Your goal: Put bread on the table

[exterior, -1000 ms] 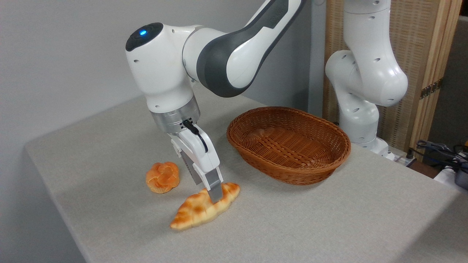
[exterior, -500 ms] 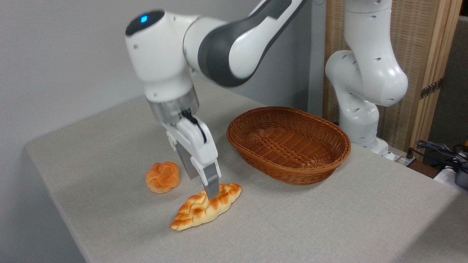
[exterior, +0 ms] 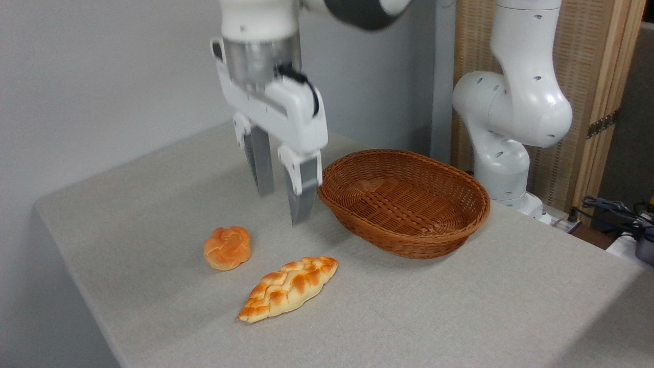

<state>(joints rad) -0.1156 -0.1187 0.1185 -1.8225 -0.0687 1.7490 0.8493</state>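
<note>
Tool (exterior: 283, 207) open and empty above table (exterior: 460, 306); bread (exterior: 287, 289) flat on cloth, outside empty wicker basket (exterior: 403, 202).

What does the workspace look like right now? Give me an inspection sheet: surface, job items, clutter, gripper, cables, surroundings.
Surface: table covered in grey-beige cloth, flat, no spills seen.
Job's things: braided bread lies flat on the cloth near the front edge, free of the gripper and outside the wicker basket.
Clutter: small round bun on the cloth left of the bread, apart from it; the basket looks empty.
Gripper: gripper hangs above the cloth behind the bread, jaws apart, holding nothing.
Cables: a short black cable on the gripper body; a bundle of cables off the table at the right edge.
Surroundings: grey wall behind, woven screen with wooden frame at right, robot base behind the basket.
</note>
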